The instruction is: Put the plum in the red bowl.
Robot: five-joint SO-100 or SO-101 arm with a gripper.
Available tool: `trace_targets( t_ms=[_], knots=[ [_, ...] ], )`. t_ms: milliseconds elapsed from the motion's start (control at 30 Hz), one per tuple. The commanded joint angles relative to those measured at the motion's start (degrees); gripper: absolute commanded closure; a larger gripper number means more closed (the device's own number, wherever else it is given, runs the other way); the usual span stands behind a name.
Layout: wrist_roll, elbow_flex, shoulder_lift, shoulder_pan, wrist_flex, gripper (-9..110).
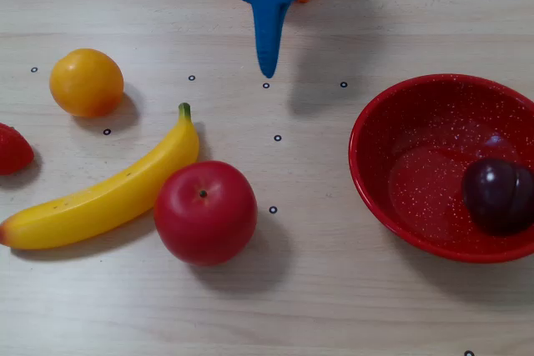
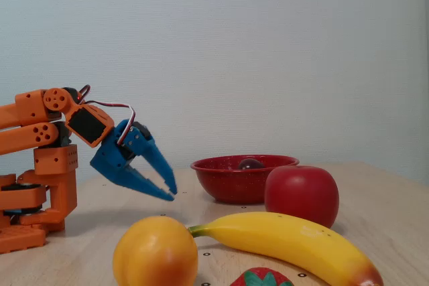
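The plum (image 1: 498, 195) is small, dark purple and glossy. It lies inside the red bowl (image 1: 392, 135) at its right side. In the side-on fixed view only its top (image 2: 251, 163) shows above the red bowl's rim (image 2: 228, 185). My blue gripper (image 1: 267, 68) hangs at the top middle of the top-down fixed view, far left of the bowl. Its jaws are together with nothing between them. In the side-on fixed view the gripper (image 2: 171, 192) points down toward the table, left of the bowl.
A red apple (image 1: 205, 213), a yellow banana (image 1: 108, 198), an orange (image 1: 86, 82) and a strawberry (image 1: 12, 149) lie on the left half of the wooden table. The orange arm base (image 2: 40, 192) stands at the table's far edge.
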Motion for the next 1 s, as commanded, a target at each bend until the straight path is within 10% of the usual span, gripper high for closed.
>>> trace_targets(
  t_ms=[0, 967],
  knots=[
    [-1.14, 0.44, 0.62, 0.79, -0.09, 101],
    [0.18, 0.44, 0.62, 0.18, 0.18, 101]
  ],
)
